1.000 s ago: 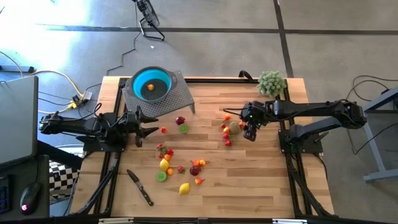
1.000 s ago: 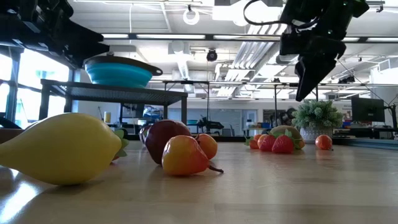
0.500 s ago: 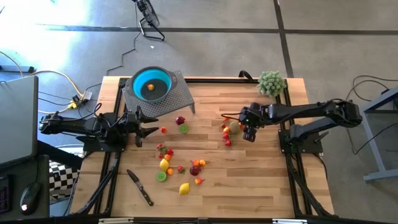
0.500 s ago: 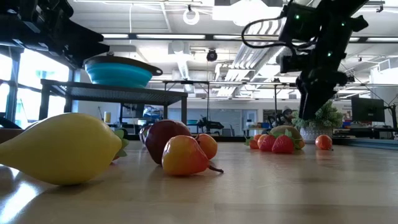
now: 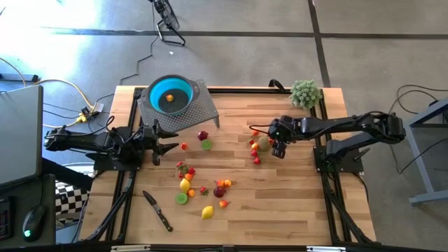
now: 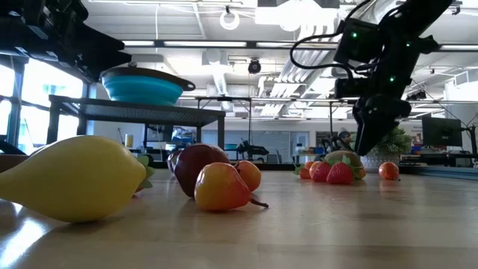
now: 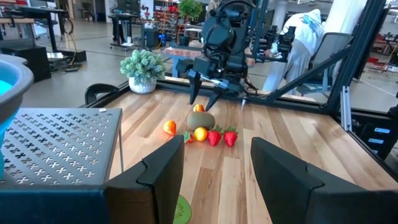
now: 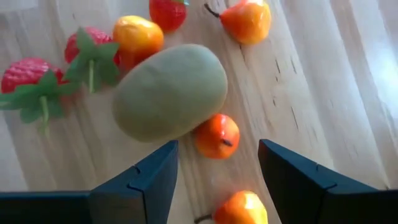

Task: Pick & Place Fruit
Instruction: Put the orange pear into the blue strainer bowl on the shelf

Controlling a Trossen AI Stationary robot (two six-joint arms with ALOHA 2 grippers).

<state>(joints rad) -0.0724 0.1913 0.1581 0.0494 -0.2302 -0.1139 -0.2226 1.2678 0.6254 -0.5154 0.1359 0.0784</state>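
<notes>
Lower and a little farther left than a second ago, the right gripper (image 5: pixel 278 149) now hangs just above the right-hand cluster of fruit (image 5: pixel 260 146), its fingers (image 8: pixel 149 177) spread and holding nothing; in its wrist view a small orange fruit (image 8: pixel 216 135) lies between them, beside an olive-green oval fruit (image 8: pixel 170 92) and strawberries. Nothing else has shifted. At the table's left edge the left gripper (image 5: pixel 166 144) waits with its jaws spread and empty, pointing toward the middle. More fruit lies scattered in the near centre, a yellow lemon (image 5: pixel 207 211) nearest the front edge, and one orange piece (image 5: pixel 169 98) sits in the teal bowl (image 5: pixel 183 87) on the perforated stand (image 5: pixel 203 105) at far left. Bare wood lies between the two clusters and along the near right side. A knife (image 5: pixel 157 211) lies near left, a plant ball (image 5: pixel 305 93) at the far right corner.
</notes>
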